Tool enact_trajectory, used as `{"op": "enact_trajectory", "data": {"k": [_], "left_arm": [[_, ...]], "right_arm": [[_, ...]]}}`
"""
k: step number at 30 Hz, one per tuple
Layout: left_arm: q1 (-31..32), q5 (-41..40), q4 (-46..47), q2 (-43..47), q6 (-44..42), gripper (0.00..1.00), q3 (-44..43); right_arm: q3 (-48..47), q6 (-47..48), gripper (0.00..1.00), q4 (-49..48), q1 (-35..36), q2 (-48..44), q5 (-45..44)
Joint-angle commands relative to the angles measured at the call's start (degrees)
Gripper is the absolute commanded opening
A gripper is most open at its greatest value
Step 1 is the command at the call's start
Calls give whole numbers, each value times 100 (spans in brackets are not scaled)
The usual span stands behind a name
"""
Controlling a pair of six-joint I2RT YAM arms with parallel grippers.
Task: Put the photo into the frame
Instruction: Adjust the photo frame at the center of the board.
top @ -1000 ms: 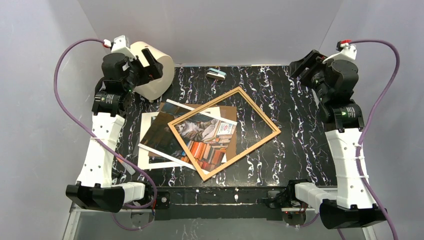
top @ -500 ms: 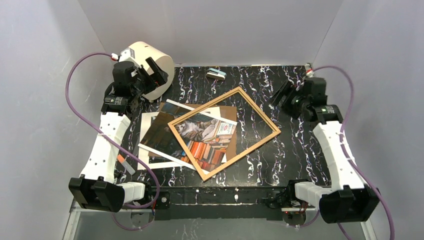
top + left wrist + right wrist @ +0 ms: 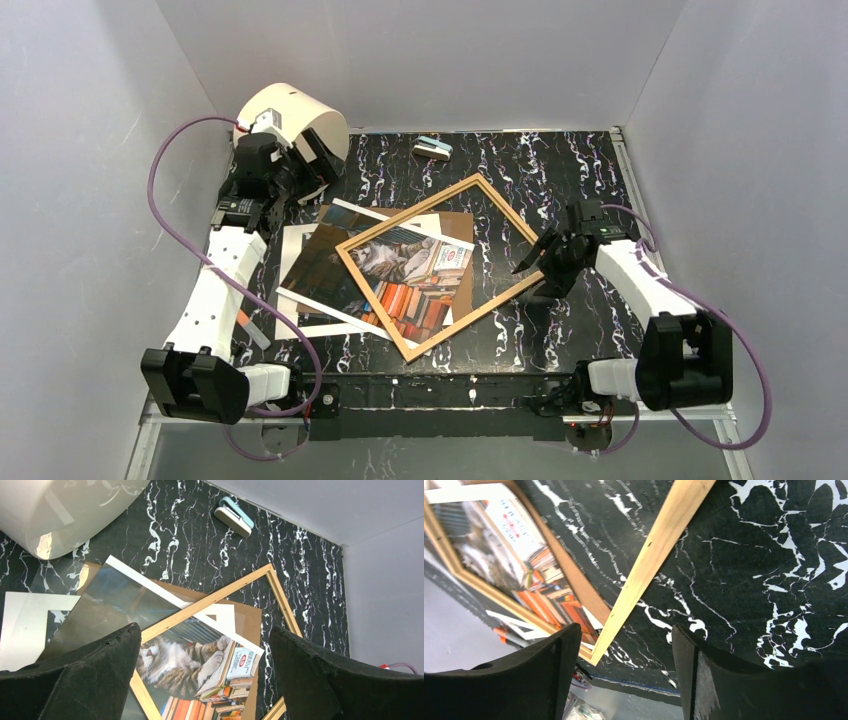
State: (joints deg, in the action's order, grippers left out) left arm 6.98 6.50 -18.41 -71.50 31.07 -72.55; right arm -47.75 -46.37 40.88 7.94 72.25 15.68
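Note:
The frame point(image 3: 449, 267), thin light wood, lies tilted like a diamond at the table's centre. The photo point(image 3: 415, 275) of a cat on books shows through it, lying underneath on a brown backing board point(image 3: 457, 224). My right gripper point(image 3: 540, 272) stands open low over the frame's right corner. In the right wrist view the frame point(image 3: 659, 540) has its wooden edge and corner between the fingers of the right gripper point(image 3: 625, 630), which grip nothing. My left gripper point(image 3: 310, 160) hangs open at the back left, above the table. The left wrist view looks down past the left gripper point(image 3: 204, 630) on the photo point(image 3: 200, 665).
A white roll point(image 3: 295, 125) stands at the back left, close behind the left gripper. A small stapler point(image 3: 432, 148) lies at the back centre. A white mat sheet point(image 3: 296, 285) and a dark glossy sheet point(image 3: 325, 262) lie overlapped under the frame's left side.
The right arm has swung down and inward from the back right to the frame's right corner. The left arm has shifted slightly down and forward. Both grippers stay open.

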Motion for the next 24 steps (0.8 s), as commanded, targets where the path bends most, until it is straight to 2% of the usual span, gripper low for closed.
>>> {"op": "enact_trajectory", "data": {"k": [1, 5, 14, 24], "left_arm": [[22, 2, 14, 211, -79, 98, 152], [22, -52, 5, 271, -92, 98, 239], [22, -407, -167, 342, -119, 98, 376], [22, -763, -410, 358, -127, 98, 491]], "right_arm": [[137, -331, 70, -170, 191, 427, -408], [52, -514, 61, -298, 387, 940, -728], [-401, -658, 59, -249, 750, 1740, -1449], [-769, -364, 36, 29, 796, 1954, -2307]]}}
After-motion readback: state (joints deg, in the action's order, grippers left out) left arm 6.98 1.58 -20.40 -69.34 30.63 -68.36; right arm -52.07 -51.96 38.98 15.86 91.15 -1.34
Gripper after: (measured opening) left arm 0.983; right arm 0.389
